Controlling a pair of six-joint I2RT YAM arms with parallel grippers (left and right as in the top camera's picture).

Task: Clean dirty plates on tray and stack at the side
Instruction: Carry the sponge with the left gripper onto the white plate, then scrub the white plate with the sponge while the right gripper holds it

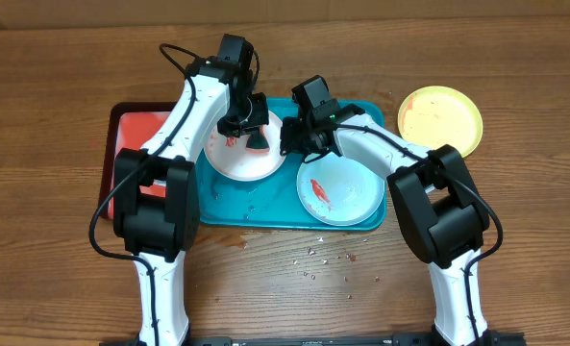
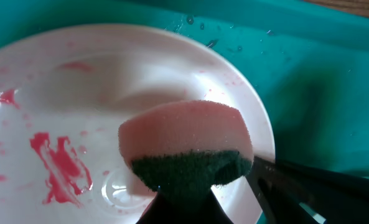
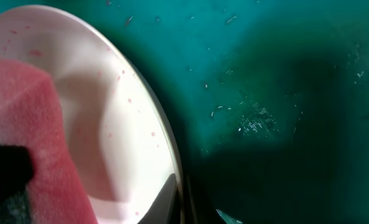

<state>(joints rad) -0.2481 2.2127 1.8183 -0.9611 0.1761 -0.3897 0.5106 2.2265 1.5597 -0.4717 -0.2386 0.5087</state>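
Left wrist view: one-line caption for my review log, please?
Green-backed pink sponge over a white plate smeared with red sauce, on the teal tray.

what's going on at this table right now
The left gripper holds a pink sponge over the white plate on the teal tray, red smears showing on it. The right gripper pinches that plate's rim. A second smeared plate sits on the tray; a yellow plate lies off it.

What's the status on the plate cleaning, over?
Left gripper shut on sponge, over white plate, red smears on it. Right gripper at that plate's rim, grip unclear. Second plate dirty on tray; yellow plate off-tray. Nothing in the way.
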